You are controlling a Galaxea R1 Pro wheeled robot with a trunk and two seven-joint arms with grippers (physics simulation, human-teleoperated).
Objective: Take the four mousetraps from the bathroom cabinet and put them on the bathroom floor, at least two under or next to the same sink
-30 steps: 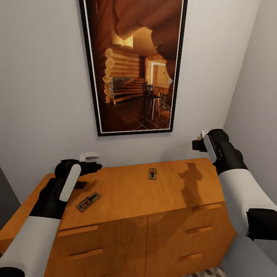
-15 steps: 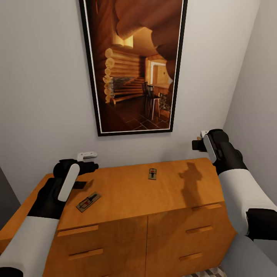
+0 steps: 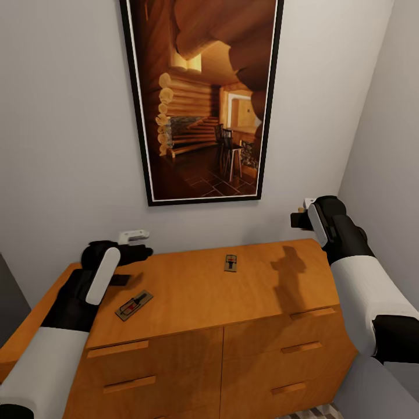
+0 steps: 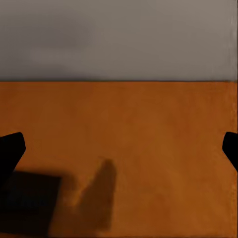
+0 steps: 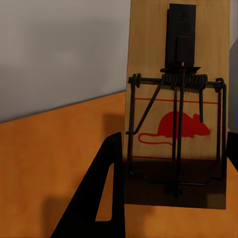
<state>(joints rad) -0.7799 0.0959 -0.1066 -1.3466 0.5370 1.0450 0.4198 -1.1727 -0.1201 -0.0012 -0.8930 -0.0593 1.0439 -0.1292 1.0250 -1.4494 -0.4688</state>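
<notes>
Mousetraps are lying on the cabinet (image 3: 192, 291): one mousetrap (image 3: 134, 305) near the front left, another (image 3: 231, 262) toward the back. A third trap (image 5: 177, 104) is sitting clamped in the right gripper (image 3: 302, 216), raised above the right end. Left gripper (image 3: 131, 250) is hovering spread wide and empty, having shifted slightly since a second ago. A framed cabin picture (image 3: 201, 99) is hanging on the grey wall behind.

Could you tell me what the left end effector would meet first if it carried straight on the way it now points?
Probably the grey wall behind the cabinet. The left end effector is open, aimed across the bare wooden top; depth is unclear.
</notes>
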